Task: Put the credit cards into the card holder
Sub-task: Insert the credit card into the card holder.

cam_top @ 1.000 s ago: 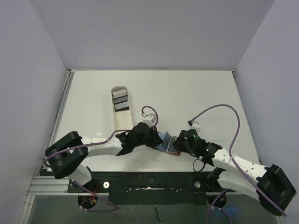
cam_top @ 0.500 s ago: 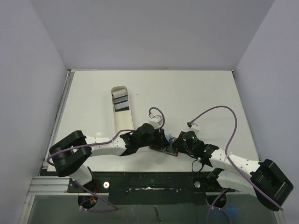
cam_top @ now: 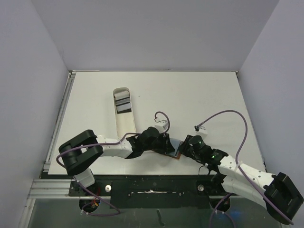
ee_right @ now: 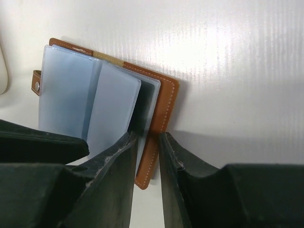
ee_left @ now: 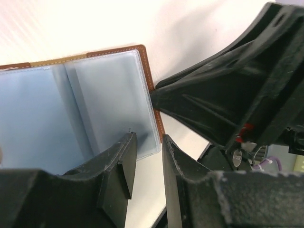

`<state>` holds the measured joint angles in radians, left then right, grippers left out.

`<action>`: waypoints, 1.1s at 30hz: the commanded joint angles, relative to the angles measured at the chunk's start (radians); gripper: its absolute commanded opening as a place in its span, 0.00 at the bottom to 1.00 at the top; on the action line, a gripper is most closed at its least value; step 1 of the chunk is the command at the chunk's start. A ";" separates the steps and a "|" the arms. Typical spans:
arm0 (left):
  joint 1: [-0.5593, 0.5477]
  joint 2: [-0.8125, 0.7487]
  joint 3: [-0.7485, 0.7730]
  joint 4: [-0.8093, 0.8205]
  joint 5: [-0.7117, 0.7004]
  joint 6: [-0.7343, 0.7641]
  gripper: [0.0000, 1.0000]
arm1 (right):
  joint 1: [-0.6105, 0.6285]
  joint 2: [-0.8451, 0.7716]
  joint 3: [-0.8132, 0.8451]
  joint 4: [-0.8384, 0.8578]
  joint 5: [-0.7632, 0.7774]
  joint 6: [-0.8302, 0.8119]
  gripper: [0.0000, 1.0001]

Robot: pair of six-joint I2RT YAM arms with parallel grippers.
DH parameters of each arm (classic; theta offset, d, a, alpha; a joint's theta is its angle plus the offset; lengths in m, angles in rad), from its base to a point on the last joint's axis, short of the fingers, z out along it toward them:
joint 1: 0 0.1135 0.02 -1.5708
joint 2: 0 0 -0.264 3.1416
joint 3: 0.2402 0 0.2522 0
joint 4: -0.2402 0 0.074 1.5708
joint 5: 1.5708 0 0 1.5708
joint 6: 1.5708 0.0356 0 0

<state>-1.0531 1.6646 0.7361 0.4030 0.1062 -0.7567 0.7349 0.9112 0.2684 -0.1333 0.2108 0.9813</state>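
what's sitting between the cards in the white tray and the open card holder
No loose object. The credit cards lie in the tray; only the left arm reaches across between it and the card holder. The left gripper and right gripper both crowd the holder's pockets.

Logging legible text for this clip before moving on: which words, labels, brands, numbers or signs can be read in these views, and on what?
No text can be read in any view.
card holder: plain brown leather and pale blue sleeves, no print visible.
credit cards in the white tray: pale bands show, but any print is too small to read.
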 commanded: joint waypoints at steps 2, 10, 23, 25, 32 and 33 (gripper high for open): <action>-0.004 0.012 0.050 0.099 0.033 -0.020 0.28 | 0.009 -0.122 0.056 -0.104 0.084 0.025 0.27; 0.026 -0.069 0.087 -0.062 -0.078 0.043 0.32 | 0.012 -0.208 0.074 -0.138 0.091 0.037 0.30; 0.258 -0.233 0.293 -0.561 -0.252 0.372 0.43 | 0.031 -0.014 0.114 -0.004 -0.006 0.006 0.34; 0.303 -0.254 0.320 -0.608 -0.279 0.450 0.43 | 0.034 0.010 0.123 -0.015 0.000 -0.005 0.34; 0.456 -0.271 0.360 -0.676 -0.298 0.776 0.44 | 0.034 -0.010 0.164 -0.038 0.003 -0.061 0.37; 0.477 -0.265 0.361 -0.677 -0.287 0.824 0.45 | 0.034 -0.017 0.167 -0.041 0.007 -0.065 0.37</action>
<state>-0.6376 1.4178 1.0588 -0.2218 -0.1616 -0.1833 0.7612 0.9272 0.3733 -0.2012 0.2058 0.9600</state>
